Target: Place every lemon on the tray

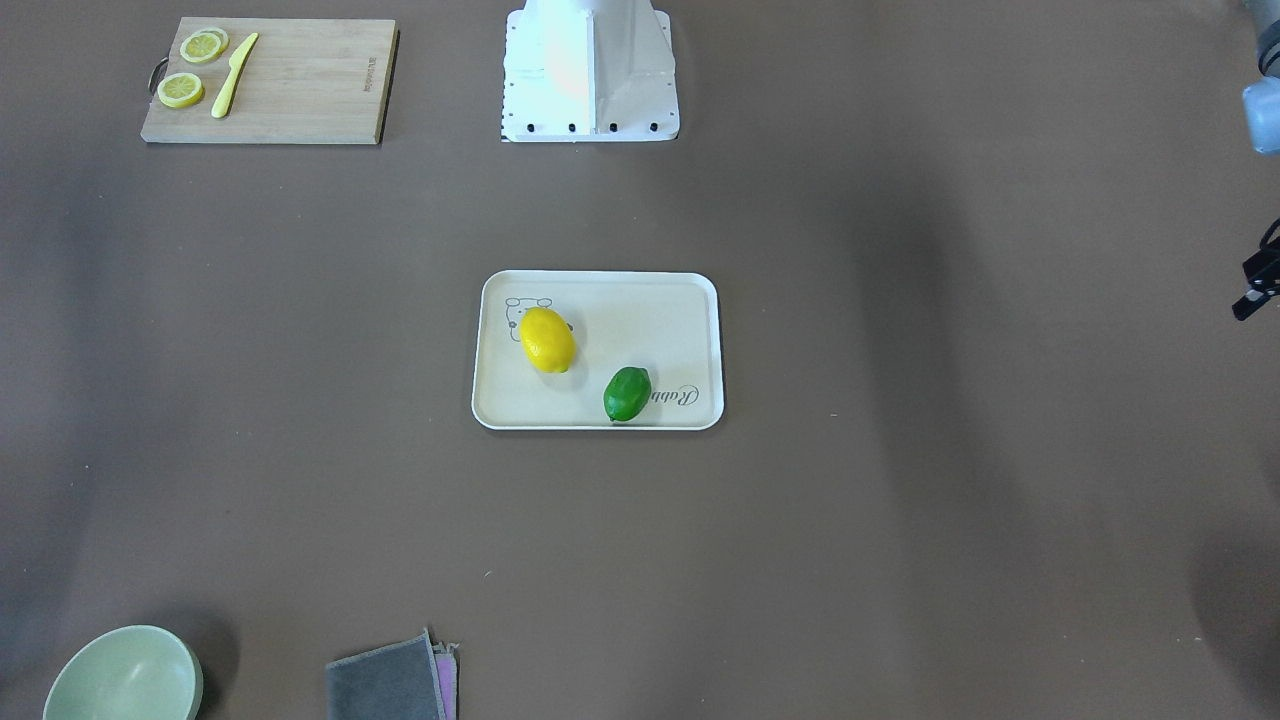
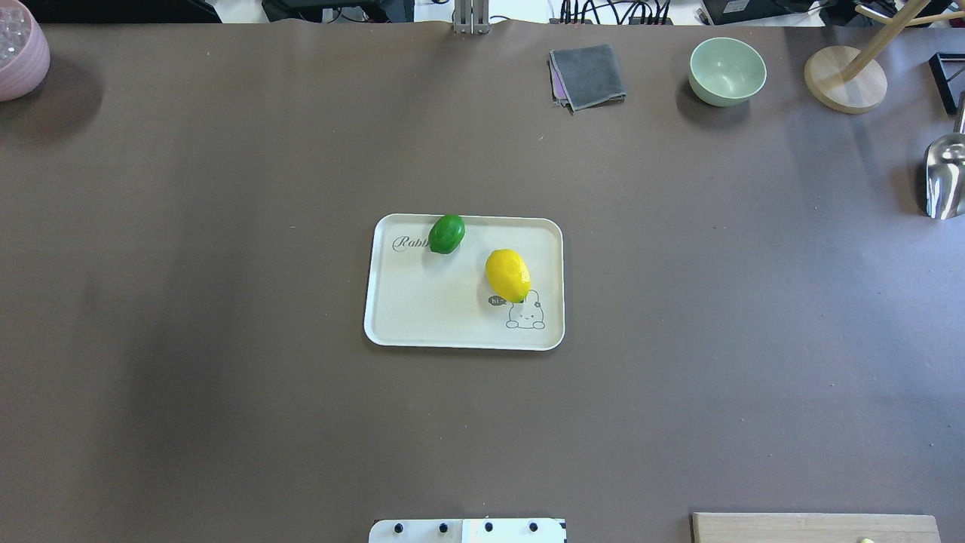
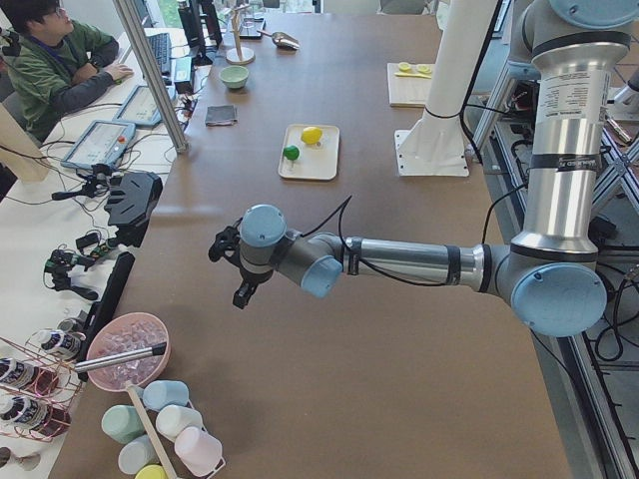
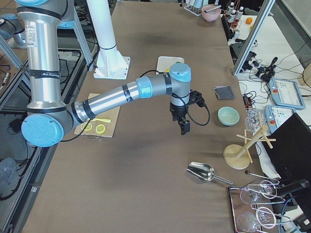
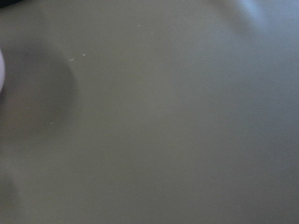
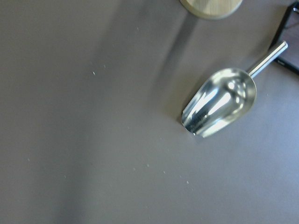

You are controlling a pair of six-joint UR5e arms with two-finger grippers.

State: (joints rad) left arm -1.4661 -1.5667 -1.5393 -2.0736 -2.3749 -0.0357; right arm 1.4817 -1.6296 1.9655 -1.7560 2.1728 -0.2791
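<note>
Two lemons are on the one tray (image 1: 640, 300) in the middle of the brown table (image 1: 900, 500), and none lie anywhere else. The yellow lemon (image 1: 547, 340) sits toward the robot's side, partly covering the little bear drawing. The green lemon (image 1: 627, 393) rests at the rim on the operators' side, over the end of the "Rabbit" script. The two fruits are near each other but not touching. Both arms hang out over bare table, well apart from the tray, one toward each end. The left gripper (image 3: 243, 292) points down above the surface, and only a black sliver of it shows at the edge of the front view, so I cannot tell whether its fingers are spread or pressed together. The right gripper (image 4: 184, 127) also points down and shows only from the table's end, so its state cannot be told either. Its wrist camera looks down on one shiny metal scoop (image 6: 219, 102) lying near the round foot of one wooden stand (image 2: 844, 79). On the single wooden cutting board (image 1: 300, 80) at a corner by the robot's base, I count two lemon slices (image 1: 203, 45) and one pale yellow knife (image 1: 234, 75) beside them. Along the operators' edge sit one pale green bowl (image 1: 125, 675) and one folded grey cloth (image 1: 385, 680), and one pink bowl (image 2: 19, 49) sits at the far left corner.
</note>
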